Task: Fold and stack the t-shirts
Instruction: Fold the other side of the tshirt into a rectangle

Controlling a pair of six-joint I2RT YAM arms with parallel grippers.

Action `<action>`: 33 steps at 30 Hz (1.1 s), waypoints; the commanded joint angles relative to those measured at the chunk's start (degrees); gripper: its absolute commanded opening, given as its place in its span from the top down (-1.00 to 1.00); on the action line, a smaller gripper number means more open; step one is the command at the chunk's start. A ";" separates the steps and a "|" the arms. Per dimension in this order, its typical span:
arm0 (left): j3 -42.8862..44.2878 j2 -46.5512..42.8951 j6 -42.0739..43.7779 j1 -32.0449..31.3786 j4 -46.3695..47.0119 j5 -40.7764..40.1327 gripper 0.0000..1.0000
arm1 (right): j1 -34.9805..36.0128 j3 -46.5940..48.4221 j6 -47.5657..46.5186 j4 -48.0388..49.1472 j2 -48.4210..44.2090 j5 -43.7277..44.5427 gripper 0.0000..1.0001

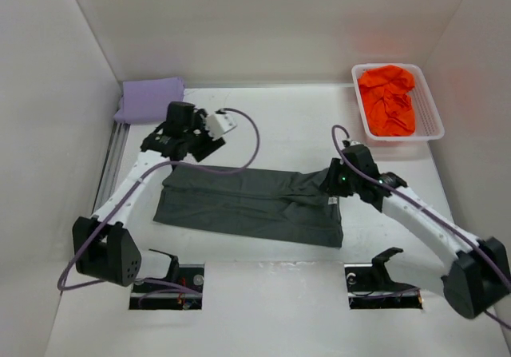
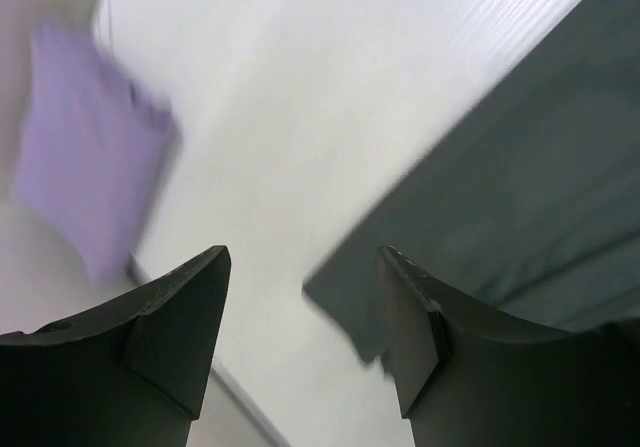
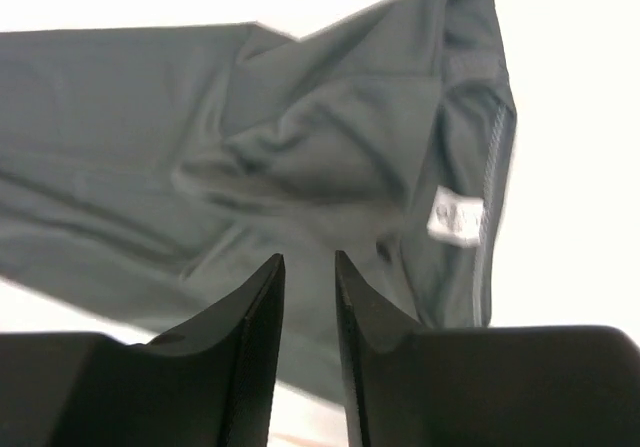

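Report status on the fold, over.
Left hand open, right hand barely open, both empty. Grey shirt part-folded. Purple shirt folded; orange shirt in basket. No obstruction.

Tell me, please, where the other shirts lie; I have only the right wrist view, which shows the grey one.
Observer: The orange shirt lies crumpled in the white basket at the far right.
Operator: And is there a third shirt?
Observer: Yes, the purple shirt sits folded at the far left corner of the table, apart from the grey shirt.
Operator: Is the other arm holding anything?
Observer: No, the left gripper is open and holds nothing.
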 commanded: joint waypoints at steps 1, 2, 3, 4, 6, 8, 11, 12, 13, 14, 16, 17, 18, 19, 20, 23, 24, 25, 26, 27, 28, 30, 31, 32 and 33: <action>5.41 4.17 -7.29 -6.72 -3.45 2.81 -0.18 | 2.07 5.85 -2.19 7.56 10.22 -0.21 0.37; 5.85 5.58 -8.44 -7.08 -3.01 3.34 -0.18 | 3.13 7.96 -2.89 8.62 13.82 -0.21 0.34; 6.12 7.08 -9.41 -7.00 -2.49 3.78 -0.18 | 3.75 10.07 -3.68 9.33 17.17 -0.03 0.29; 6.12 8.57 -10.29 -6.47 -1.70 3.61 -0.18 | 4.19 12.01 -4.21 9.86 20.33 0.05 0.23; 5.60 11.56 -12.22 -4.63 0.32 2.47 -0.18 | 4.72 14.82 -4.48 10.21 25.34 -0.21 0.18; 4.98 13.76 -14.15 -2.17 1.47 0.80 -0.18 | 5.24 16.41 -4.48 9.78 28.96 -0.47 0.14; 3.14 15.96 -16.44 1.61 3.75 -1.84 -0.17 | 6.47 16.77 -4.22 8.63 32.13 -1.17 0.13; 2.61 16.66 -16.97 2.66 4.37 -2.80 -0.17 | 7.00 16.51 -4.04 8.28 32.75 -1.26 0.12; 2.26 17.45 -17.24 3.54 4.90 -3.77 -0.17 | 7.53 16.07 -3.87 8.19 33.28 -1.35 0.11; 1.91 18.33 -17.41 4.34 5.42 -4.56 -0.17 | 8.05 15.46 -3.52 8.19 33.63 -1.35 0.11; 1.64 20.26 -17.50 5.83 6.22 -5.88 -0.17 | 8.93 14.58 -2.64 8.45 34.68 -1.53 0.09; 1.64 21.06 -17.59 6.36 6.40 -6.41 -0.17 | 9.37 14.23 -2.29 8.45 35.21 -1.96 0.10; 1.73 21.85 -17.68 6.89 6.48 -6.68 -0.17 | 9.90 14.14 -1.94 8.45 35.65 -2.40 0.12; 1.82 22.38 -17.77 7.33 6.48 -6.77 -0.17 | 10.51 13.96 -1.50 8.37 35.92 -2.75 0.16; 1.82 22.64 -17.77 7.68 6.48 -6.77 -0.17 | 11.22 13.78 -0.97 8.37 36.09 -3.02 0.21; 1.73 22.82 -17.59 8.30 6.48 -6.77 -0.17 | 13.24 12.56 0.96 8.19 34.61 -3.28 0.39; 1.73 22.82 -17.42 8.47 6.48 -6.85 -0.17 | 13.94 11.86 1.92 8.10 33.56 -3.28 0.42; 1.73 22.91 -17.33 8.73 6.48 -6.85 -0.17 | 14.56 11.07 2.89 7.93 32.50 -3.28 0.45; 1.73 23.08 -17.24 9.00 6.48 -6.85 -0.17 | 15.26 10.36 3.77 7.84 31.45 -3.20 0.47; 1.64 23.17 -17.24 9.44 6.48 -6.85 -0.17 | 16.05 9.57 4.82 7.75 30.39 -3.28 0.48; 1.64 23.35 -17.24 9.79 6.48 -6.85 -0.17 | 17.01 8.87 5.79 7.66 29.51 -3.28 0.48; 1.47 23.53 -17.15 10.58 6.48 -6.85 -0.17 | 18.95 7.72 7.20 7.31 28.28 -3.28 0.48; 1.29 23.61 -17.15 10.84 6.48 -6.85 -0.17 | 19.91 7.11 8.16 7.05 27.66 -3.11 0.48; 1.11 23.61 -17.06 11.28 6.57 -6.85 -0.17 | 20.79 6.41 9.22 6.87 27.05 -2.76 0.47; 0.94 23.53 -16.80 11.63 6.57 -6.85 -0.17 | 21.59 5.62 10.27 6.87 26.26 -2.41 0.46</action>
